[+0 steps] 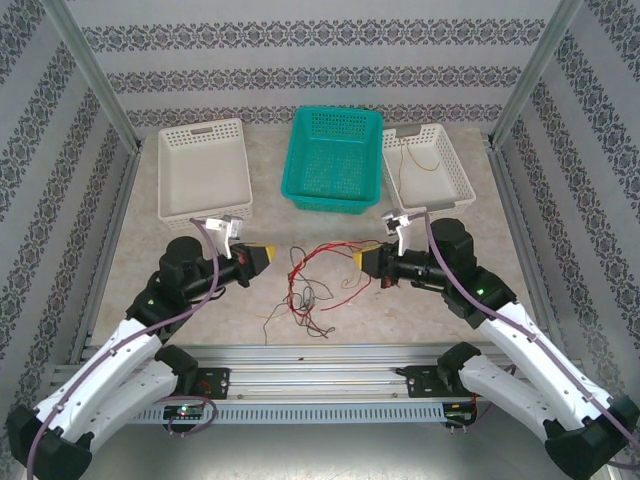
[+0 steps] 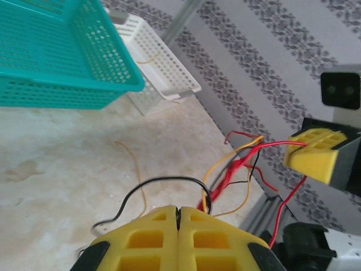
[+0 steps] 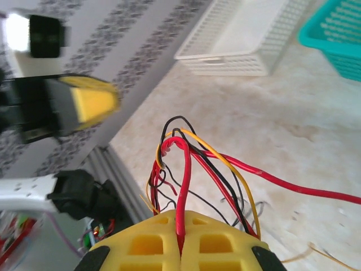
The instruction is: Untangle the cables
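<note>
Cables [image 1: 303, 285] are found between claws, axis left-right; red strand [image 3: 181, 186] is pinched by right claw [image 3: 180, 219]; left claw [image 2: 177, 213] is clenched, catch unclear.

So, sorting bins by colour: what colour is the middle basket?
The middle basket is teal, clearest from the top camera.

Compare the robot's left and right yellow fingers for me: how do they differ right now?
The right gripper pinches a red cable between its fingers. The left gripper has a black cable looping past its tips, and I cannot tell whether it is pinched. Seen from above, the left gripper points rightward at the tangle, while the right gripper points leftward at it. Both are shut and yellow.
</note>
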Robot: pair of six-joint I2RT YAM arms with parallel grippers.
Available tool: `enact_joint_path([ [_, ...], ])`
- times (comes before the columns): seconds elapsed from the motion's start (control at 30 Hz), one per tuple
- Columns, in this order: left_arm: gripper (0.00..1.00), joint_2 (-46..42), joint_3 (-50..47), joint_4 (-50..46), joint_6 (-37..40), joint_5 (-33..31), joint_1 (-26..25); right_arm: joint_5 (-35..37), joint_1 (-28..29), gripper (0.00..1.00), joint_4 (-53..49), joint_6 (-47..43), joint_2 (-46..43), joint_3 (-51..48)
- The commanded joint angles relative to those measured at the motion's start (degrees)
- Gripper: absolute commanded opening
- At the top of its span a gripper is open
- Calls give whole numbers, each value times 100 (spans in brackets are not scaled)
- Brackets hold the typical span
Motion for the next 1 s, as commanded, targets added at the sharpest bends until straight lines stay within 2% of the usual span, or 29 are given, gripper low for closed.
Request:
enact_joint_path([
  [0.0,0,-114,252,-845,200,-378,80,72,-167,0,186,244,-74,-210],
  [0.1,0,40,320,-739,159,-52,101,-390,-151,0,585,404,-48,-306],
  [0.13,4,132,336,-695,144,26,100,-548,-129,0,694,419,-48,-306],
  [0.23,47,358,310,-415,23,358,104,-741,-47,0,808,387,-89,-268],
  [0.27,57,445,316,-355,-17,457,105,-759,-33,0,786,362,-98,-246],
  [0.33,68,682,422,-342,-84,702,105,-696,-24,0,673,299,-84,-165],
  [0.4,72,974,613,-575,-108,884,79,-680,-23,0,606,252,-48,-107],
  [0.53,74,1349,835,-1059,84,1173,-129,-583,2,0,683,311,-1,-96],
  [0.67,71,1352,778,-1452,360,1061,-311,-551,14,0,803,388,5,-87],
  [0.83,58,1426,608,-1399,374,960,-629,-586,62,0,909,434,58,-48],
  [0.97,53,1547,557,-1382,393,727,-765,-612,138,0,904,429,69,-3],
])
